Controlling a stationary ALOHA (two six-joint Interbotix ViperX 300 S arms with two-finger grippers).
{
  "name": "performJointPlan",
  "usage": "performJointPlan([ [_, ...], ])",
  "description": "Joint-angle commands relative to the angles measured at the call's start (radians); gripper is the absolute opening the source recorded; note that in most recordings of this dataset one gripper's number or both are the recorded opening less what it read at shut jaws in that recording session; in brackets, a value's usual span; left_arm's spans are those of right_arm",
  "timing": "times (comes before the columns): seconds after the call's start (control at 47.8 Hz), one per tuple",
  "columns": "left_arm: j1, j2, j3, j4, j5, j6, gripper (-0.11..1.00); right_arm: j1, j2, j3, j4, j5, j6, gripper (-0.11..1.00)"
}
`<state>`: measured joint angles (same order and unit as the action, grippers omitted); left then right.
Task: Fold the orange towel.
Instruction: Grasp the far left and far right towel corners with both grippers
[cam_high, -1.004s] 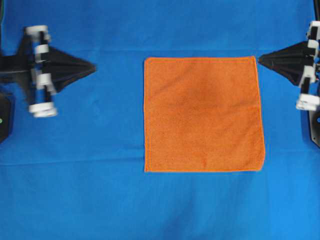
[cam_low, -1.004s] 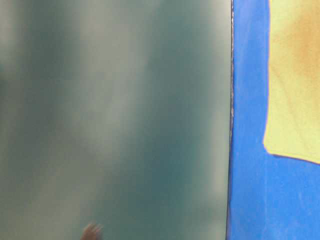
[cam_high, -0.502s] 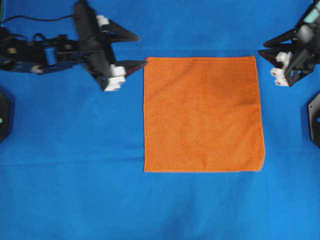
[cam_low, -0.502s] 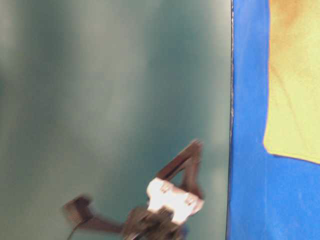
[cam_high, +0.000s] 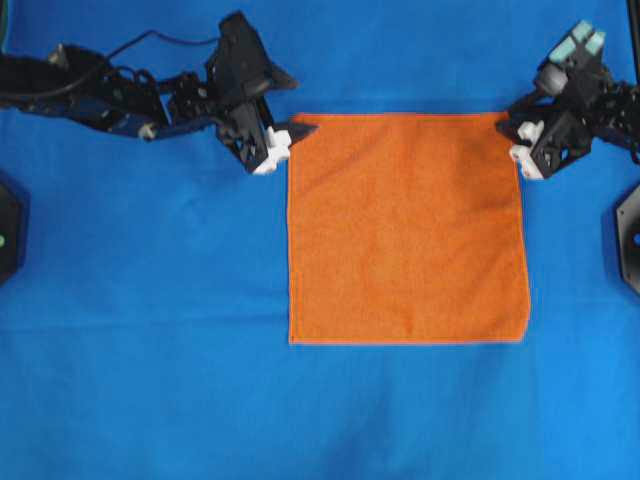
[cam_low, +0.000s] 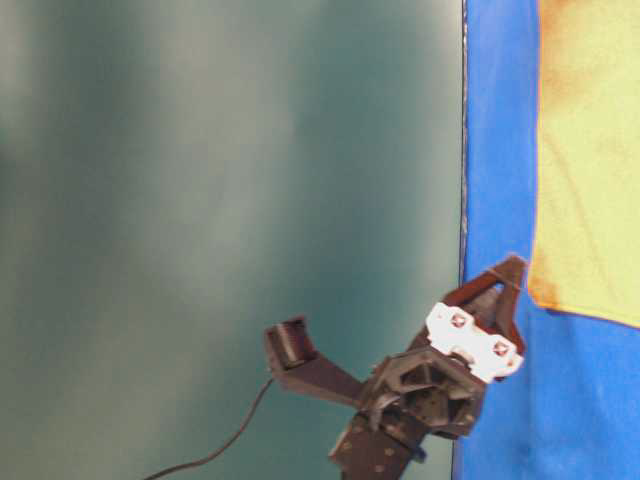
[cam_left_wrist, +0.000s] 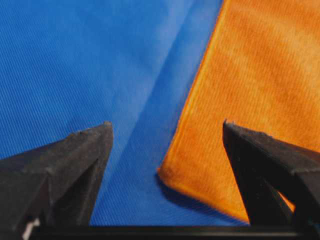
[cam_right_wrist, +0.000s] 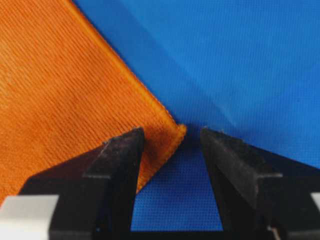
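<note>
The orange towel lies flat and square on the blue cloth. My left gripper is open at the towel's far left corner. In the left wrist view the towel has its corner low between the wide-apart jaws of the left gripper, with the right finger over the fabric. My right gripper is open at the far right corner. In the right wrist view the towel has its corner tip between the two fingers of the right gripper. Neither gripper grips the cloth.
Black arm bases sit at the left edge and right edge of the overhead view. The table-level view shows a blurred green wall, the left gripper and the towel looking washed-out yellow.
Both arms have swung in from the table's sides to the towel's two far corners. Both grippers have gone from shut to open.
</note>
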<state>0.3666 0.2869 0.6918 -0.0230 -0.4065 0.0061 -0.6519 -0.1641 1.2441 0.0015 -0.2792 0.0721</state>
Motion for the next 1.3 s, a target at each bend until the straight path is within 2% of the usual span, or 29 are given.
performJointPlan([
  [0.0,0.009,0.005,-0.020,0.000,-0.015,0.000,0.83,-0.003,0.009,-0.014,0.002,-0.025,-0.002,0.54],
  [0.167,0.009,0.031,-0.034,0.000,0.000,0.002,0.81,-0.002,0.009,-0.014,0.002,-0.028,-0.002,0.50],
  [0.209,0.011,0.037,-0.037,0.000,0.011,0.000,0.78,-0.002,0.009,-0.014,0.003,-0.026,-0.003,0.46],
  [0.251,0.006,0.044,-0.041,0.000,0.025,0.000,0.72,-0.003,0.009,-0.012,0.002,-0.025,-0.002,0.37],
  [0.397,-0.008,0.055,-0.044,0.000,0.048,0.006,0.34,-0.002,0.009,-0.006,0.003,-0.023,0.000,0.02],
  [0.481,-0.012,0.052,-0.040,0.000,0.048,0.008,0.12,-0.002,0.009,-0.008,0.003,-0.025,0.000,0.01],
  [0.544,-0.017,0.049,-0.037,0.002,0.049,0.006,0.01,-0.003,0.009,-0.009,0.003,-0.023,0.000,0.01],
  [0.774,-0.035,0.011,-0.034,0.002,0.080,0.008,0.00,-0.003,-0.002,-0.017,0.003,-0.023,0.002,0.01],
  [0.899,-0.032,-0.041,-0.029,0.000,0.100,0.011,0.00,-0.003,-0.051,-0.020,0.003,-0.012,0.002,0.01],
  [1.275,-0.034,-0.077,-0.026,0.000,0.124,0.011,0.00,0.002,-0.184,-0.020,0.003,0.106,0.012,0.01],
])
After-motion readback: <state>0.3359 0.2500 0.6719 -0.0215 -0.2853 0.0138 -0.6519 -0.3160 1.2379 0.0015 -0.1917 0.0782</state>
